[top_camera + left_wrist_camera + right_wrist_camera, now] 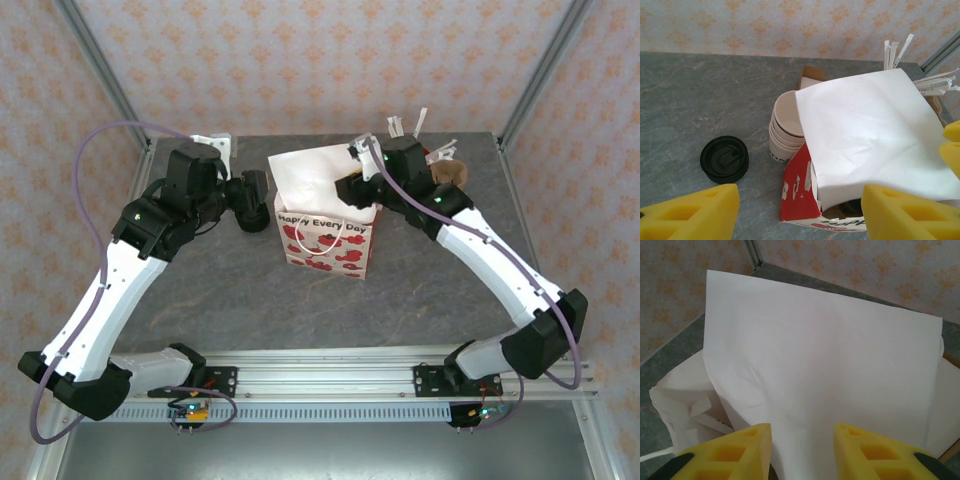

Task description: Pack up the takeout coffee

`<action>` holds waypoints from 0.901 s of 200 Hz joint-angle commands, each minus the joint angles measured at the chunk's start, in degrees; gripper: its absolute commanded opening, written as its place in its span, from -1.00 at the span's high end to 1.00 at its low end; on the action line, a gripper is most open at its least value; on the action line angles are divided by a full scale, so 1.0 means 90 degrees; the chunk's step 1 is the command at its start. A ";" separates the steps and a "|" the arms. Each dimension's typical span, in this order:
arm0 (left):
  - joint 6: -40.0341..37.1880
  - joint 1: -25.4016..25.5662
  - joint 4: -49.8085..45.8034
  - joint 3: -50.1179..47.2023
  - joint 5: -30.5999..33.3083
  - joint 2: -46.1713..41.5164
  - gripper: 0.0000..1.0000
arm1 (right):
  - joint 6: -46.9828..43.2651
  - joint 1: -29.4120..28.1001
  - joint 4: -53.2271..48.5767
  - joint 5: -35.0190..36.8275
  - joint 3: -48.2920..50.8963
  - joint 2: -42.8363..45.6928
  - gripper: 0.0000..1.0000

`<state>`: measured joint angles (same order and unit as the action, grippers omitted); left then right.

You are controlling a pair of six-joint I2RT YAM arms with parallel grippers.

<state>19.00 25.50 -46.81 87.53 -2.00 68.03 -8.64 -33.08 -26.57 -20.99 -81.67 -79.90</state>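
Right claw [802,442] parted over gift bag [330,245] | white paper [830,355] lies across its mouth | left claw [800,202] spread wide beside it | cup stack [785,125], black lids [724,159] on tabletop [685,95]

The left arm [105,285] and right arm [490,255] angle inward; left pincer [800,212] gapes wide, right pincer [802,447] parted, apparently gripping nothing.

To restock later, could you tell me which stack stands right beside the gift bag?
The lidless paper cups, close beside the gift bag's red side; the black lids sit apart on the table.
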 commanded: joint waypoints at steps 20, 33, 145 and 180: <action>-0.0118 -0.0012 0.0229 -0.0136 0.0162 0.0135 -0.37 | 0.0159 -0.0016 -0.0085 0.0143 -0.0018 0.0452 0.22; -0.0102 -0.0020 0.0194 -0.0079 0.0072 0.0259 -0.38 | 0.0320 -0.0023 -0.0145 0.0362 -0.0034 0.0431 0.22; 0.0647 -0.0718 0.0734 0.1082 -0.1849 0.2209 -0.38 | 0.1316 -0.0190 -0.1122 0.0544 -0.0904 -0.0816 0.54; 0.0671 -0.0733 0.0653 0.1563 -0.2271 0.2742 -0.34 | 0.1352 -0.0260 -0.1633 0.0625 -0.1189 -0.1122 0.61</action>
<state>24.18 19.33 -42.04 98.21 -17.61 91.44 2.52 -34.76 -36.36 -16.69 -89.34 -89.17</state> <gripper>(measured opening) 0.685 0.201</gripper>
